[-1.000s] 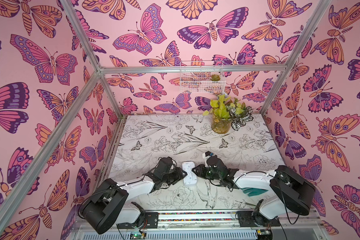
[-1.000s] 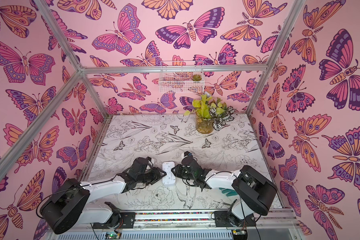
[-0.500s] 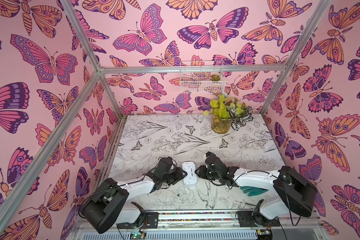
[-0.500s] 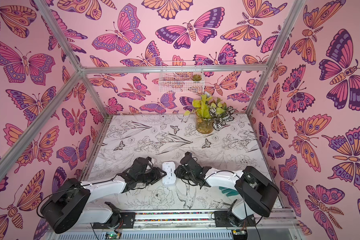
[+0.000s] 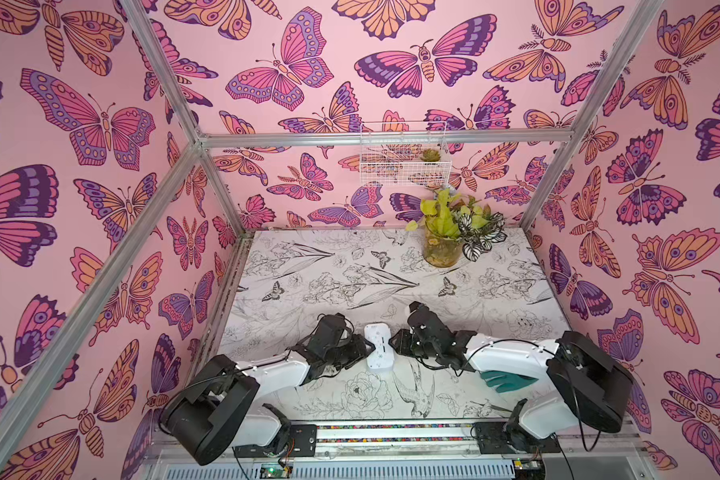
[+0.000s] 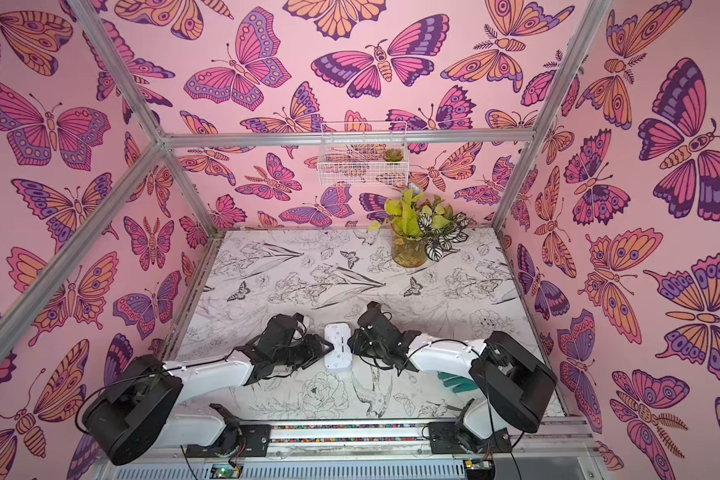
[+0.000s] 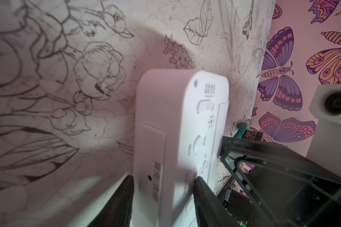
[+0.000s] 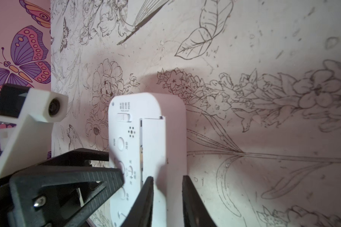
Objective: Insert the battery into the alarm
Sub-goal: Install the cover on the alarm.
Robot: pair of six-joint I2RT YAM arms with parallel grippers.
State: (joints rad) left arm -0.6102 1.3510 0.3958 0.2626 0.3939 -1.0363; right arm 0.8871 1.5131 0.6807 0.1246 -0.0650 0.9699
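The alarm (image 5: 379, 347) (image 6: 338, 347) is a white rounded block lying between both grippers, its button side up. My left gripper (image 5: 366, 349) (image 7: 163, 180) is part open around its left edge, one finger on the button side and one on the opposite face of the alarm (image 7: 165, 127). At the right edge my right gripper (image 5: 393, 345) (image 8: 166, 178) is part open too, one finger lying on the battery cover (image 8: 153, 141), which stands a crack ajar. The battery is out of view.
A teal glove (image 5: 506, 380) (image 6: 454, 382) lies under my right forearm. At the back right stand a potted plant (image 5: 443, 245) and, above it, a wire basket (image 5: 404, 158) on the wall. Butterfly walls close in on three sides.
My right wrist has shifted slightly at the alarm's right edge. The left gripper and the alarm have kept their place.
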